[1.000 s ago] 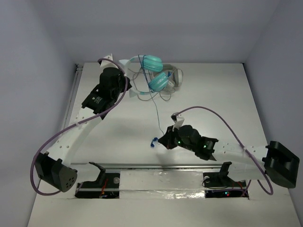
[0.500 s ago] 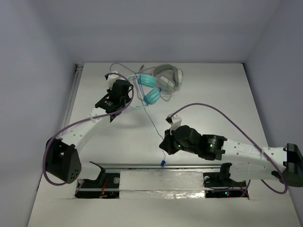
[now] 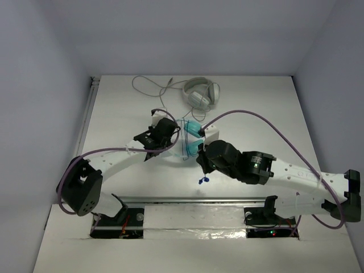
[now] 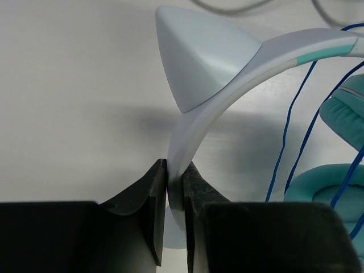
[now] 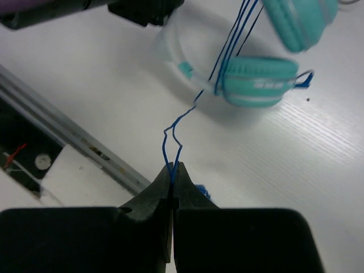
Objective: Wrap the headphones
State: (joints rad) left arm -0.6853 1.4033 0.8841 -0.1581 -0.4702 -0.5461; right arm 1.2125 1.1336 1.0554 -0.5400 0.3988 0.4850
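While pinching at two spots, risks losing the wrap

Grips the headband (image 4: pixel 239 79) narrowly in the left gripper (image 4: pixel 173 177); nips a doubled strand of the thin blue cable (image 5: pixel 230 45), fully closed, in the right gripper (image 5: pixel 172 170). Has the headphones (image 3: pixel 194 127) mid-table between both arms, close to the grey pair (image 3: pixel 200 92). Could drag loose loops off the ear cup (image 5: pixel 259 79), or lever the grip free, by pulling too hard

An overhead camera looks down from behind; both close wrist cameras share the headphones (image 5: pixel 259 85).
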